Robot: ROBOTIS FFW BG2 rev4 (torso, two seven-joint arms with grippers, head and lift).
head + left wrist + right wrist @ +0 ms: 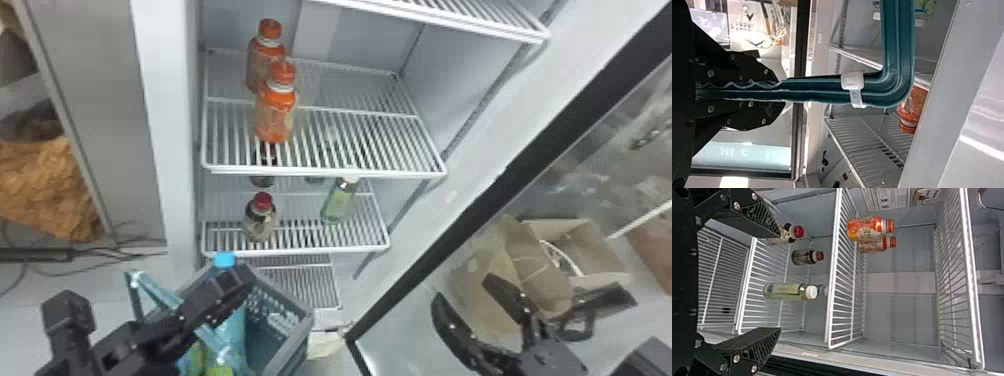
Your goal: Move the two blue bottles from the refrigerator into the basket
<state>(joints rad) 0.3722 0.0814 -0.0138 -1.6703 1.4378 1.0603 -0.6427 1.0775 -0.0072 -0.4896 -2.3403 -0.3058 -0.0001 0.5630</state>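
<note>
With our left end effector (777, 92) closed on the handle (899, 78), we should hold the basket (272, 320) level, its blue bottle (235, 330) steady inside, and guide our right end effector (779, 282), wide open and empty, around the wire shelves (320, 172).

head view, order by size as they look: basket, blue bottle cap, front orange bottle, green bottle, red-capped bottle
Basket
Front orange bottle
Green bottle and red-capped bottle: too alike to rank
Blue bottle cap

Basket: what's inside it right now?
A blue-capped bottle is in the basket, partly covered by the left gripper. Green patches show lower down, but the arm and handle hide whether they belong to another bottle.
</note>
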